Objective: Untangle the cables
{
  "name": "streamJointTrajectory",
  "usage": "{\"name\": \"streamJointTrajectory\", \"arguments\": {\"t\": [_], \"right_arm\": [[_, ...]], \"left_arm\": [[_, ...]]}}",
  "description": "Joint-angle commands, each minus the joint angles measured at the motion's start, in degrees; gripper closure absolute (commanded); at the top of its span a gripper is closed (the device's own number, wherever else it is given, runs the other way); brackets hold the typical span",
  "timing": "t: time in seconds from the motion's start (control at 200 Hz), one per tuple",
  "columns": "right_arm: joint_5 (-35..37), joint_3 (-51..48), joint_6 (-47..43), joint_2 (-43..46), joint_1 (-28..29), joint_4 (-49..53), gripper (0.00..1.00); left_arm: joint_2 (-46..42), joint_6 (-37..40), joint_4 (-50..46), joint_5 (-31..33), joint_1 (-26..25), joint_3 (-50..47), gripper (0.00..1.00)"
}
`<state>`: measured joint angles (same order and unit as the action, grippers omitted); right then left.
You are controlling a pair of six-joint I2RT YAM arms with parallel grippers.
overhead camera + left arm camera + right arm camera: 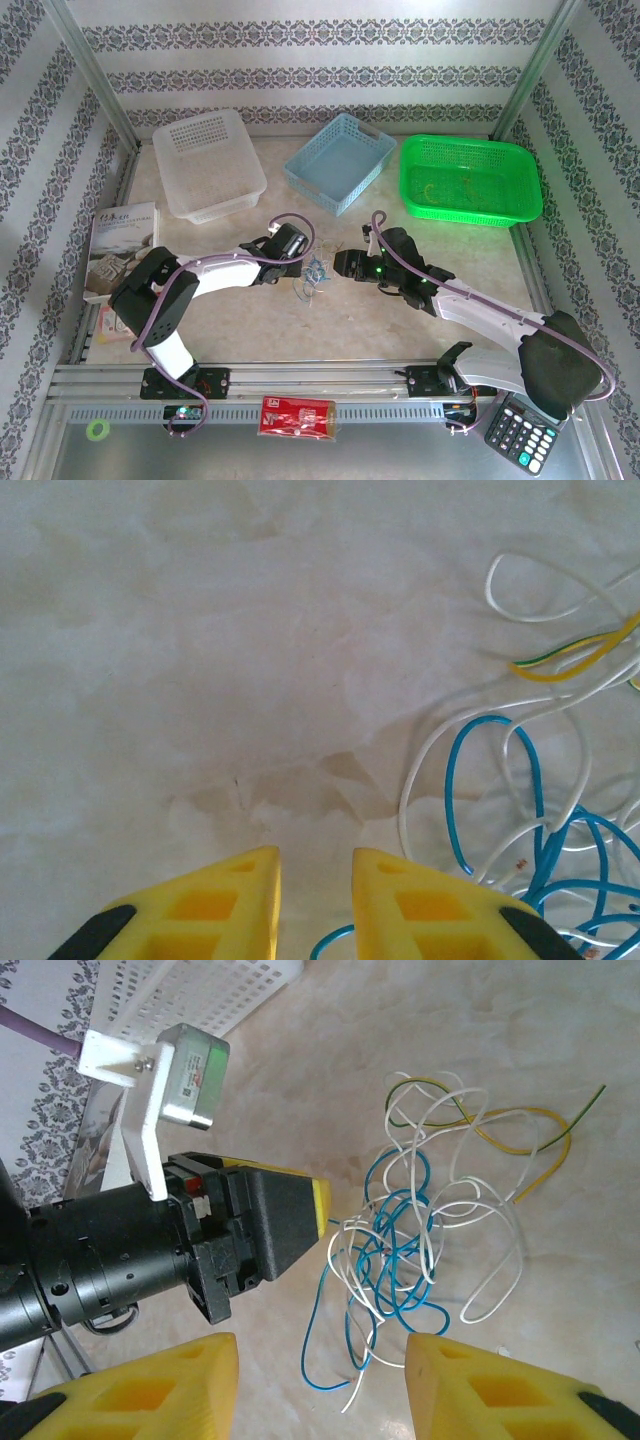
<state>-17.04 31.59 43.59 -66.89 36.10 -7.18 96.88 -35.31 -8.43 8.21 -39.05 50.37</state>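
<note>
Inspected the cables: a small loose tangle of very thin, curly wires, lying flat at mid-table on the pale marbled table. Three colours seen: blue, white and yellow-green. Blue and white knotted together at the core, yellow-green looping out at the fringe. Strand count per colour: cannot tell through the knot.

Left gripper: just left of the tangle, yellow fingers drawn narrow, bare table visible in the gap. One blue strand crossing low in that gap; contact with either finger: cannot tell. Nothing seen clamped.

Right gripper: just right of the tangle, fingers set moderately wide, nothing held. Loose blue and white ends lying below the gap.

Counted:
- two arms and two grippers, facing each other across the tangle;
- three baskets in a row along the far edge: white basket left, blue basket middle, green basket right;
- one booklet at the left edge;
- one calculator at the near right corner;
- one red packet and one green ring on the near strip.

Open room: bare table from the tangle to the near rail, and a narrower bare strip toward the baskets. Metal frame rails along the left and right edges, well apart from the tangle.
</note>
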Motion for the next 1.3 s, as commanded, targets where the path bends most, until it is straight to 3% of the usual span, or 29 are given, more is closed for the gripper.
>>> {"name": "streamJointTrajectory", "arguments": {"t": [0.0, 0.155, 0.36, 0.635, 0.884, 1.294], "right_arm": [[-0.8, 1.1, -0.1, -0.3, -0.5, -1.9, 0.52], [-2.3, 2.0, -1.5, -1.7, -0.6, -2.1, 0.52], [-2.9, 4.4, -5.6, -4.1, 0.3, -2.3, 0.52], [-5.1, 9.6, -8.2, -9.1, 1.0, -7.9, 0.51], [-7.2, 11.4, -16.0, -9.8, 1.8, -10.6, 0.46], [2.5, 9.4, -18.2, -13.2, 1.8, -17.8, 0.46]], "left_arm": [[0.7, -0.6, 0.9, 0.8, -0.7, -0.8, 0.82], [-0.1, 0.2, 0.7, 0.8, -0.7, -0.3, 1.00], [-6.7, 3.1, -4.6, 0.0, -0.7, 3.2, 1.00], [-14.3, 5.8, -14.4, -9.2, -0.8, 12.8, 1.00], [-17.0, 5.8, -18.1, -14.2, -0.7, 19.7, 1.00], [-19.8, 0.1, -14.9, -20.4, -0.7, 24.2, 1.00]]}}
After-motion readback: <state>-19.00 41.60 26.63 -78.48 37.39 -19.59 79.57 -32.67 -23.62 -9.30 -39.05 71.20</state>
